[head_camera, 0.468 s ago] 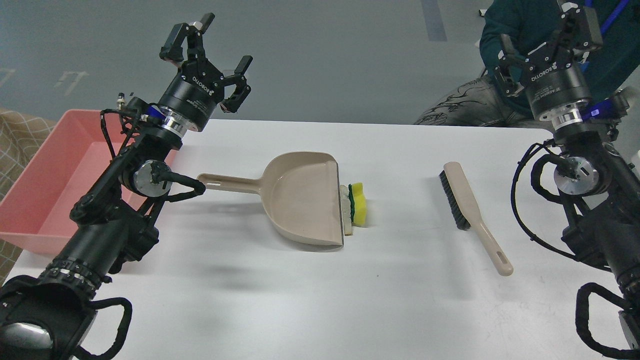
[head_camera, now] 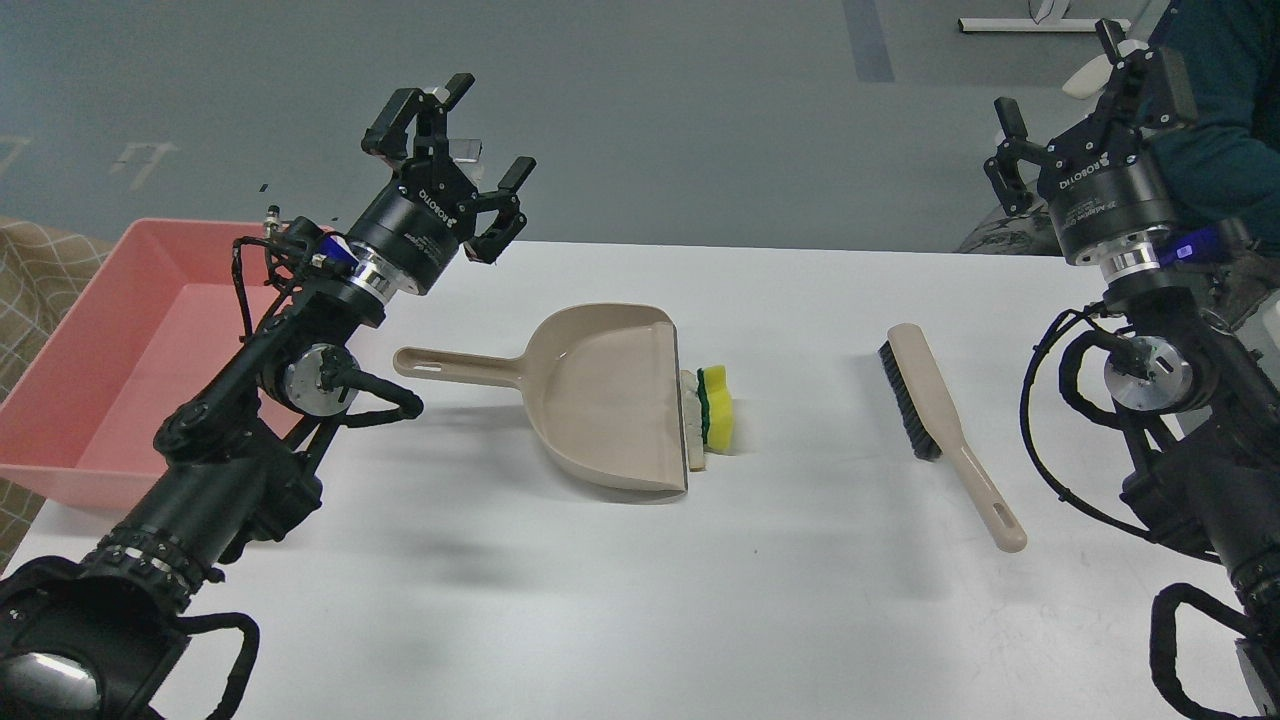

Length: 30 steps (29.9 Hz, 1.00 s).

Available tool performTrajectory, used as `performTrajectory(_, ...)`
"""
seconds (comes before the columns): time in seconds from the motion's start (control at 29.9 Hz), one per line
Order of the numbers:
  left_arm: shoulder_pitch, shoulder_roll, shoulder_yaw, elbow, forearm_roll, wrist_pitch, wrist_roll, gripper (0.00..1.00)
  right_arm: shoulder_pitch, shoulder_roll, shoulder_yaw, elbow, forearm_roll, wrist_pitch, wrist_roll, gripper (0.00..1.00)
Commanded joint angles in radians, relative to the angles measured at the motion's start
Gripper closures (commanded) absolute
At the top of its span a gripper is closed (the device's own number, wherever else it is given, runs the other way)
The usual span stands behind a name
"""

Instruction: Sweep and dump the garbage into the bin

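Note:
The yellow sponge with its green layer [head_camera: 718, 406] lies on the white table [head_camera: 640, 600], touching the open lip of the beige dustpan [head_camera: 600, 395]. A whitish-beige scrap [head_camera: 692, 420] lies between sponge and lip. A beige brush with black bristles [head_camera: 935, 420] lies to the right. The pink bin [head_camera: 120, 350] stands at the table's left edge. My left gripper [head_camera: 455, 150] is open and empty, raised above the table's far edge, up and behind the dustpan handle [head_camera: 450, 365]. My right gripper [head_camera: 1085, 100] is open and empty, raised at the far right, beyond the brush.
A person in a dark teal top [head_camera: 1225, 130] sits past the table's far right corner, close behind my right gripper. A beige patterned surface [head_camera: 40, 270] shows left of the bin. Grey floor lies beyond the table.

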Motion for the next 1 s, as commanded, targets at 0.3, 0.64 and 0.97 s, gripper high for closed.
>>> performTrajectory(0.3, -0.068, 0.139, 0.128, 0.006, -0.015, 0.059, -0.001, 0.02, 0.009, -0.023, -0.005, 0.017, 0.000, 0.011, -0.003, 0.00)
performTrajectory(0.64, -0.096, 0.146, 0.134, 0.049, -0.015, 0.059, 0.003, 0.02, 0.018, -0.026, -0.005, -0.001, 0.000, -0.001, -0.011, 0.00)
performTrajectory(0.97, -0.096, 0.135, 0.134, 0.047, -0.011, 0.061, -0.015, 0.02, 0.004, -0.025, -0.005, 0.005, 0.000, 0.002, -0.005, 0.00)
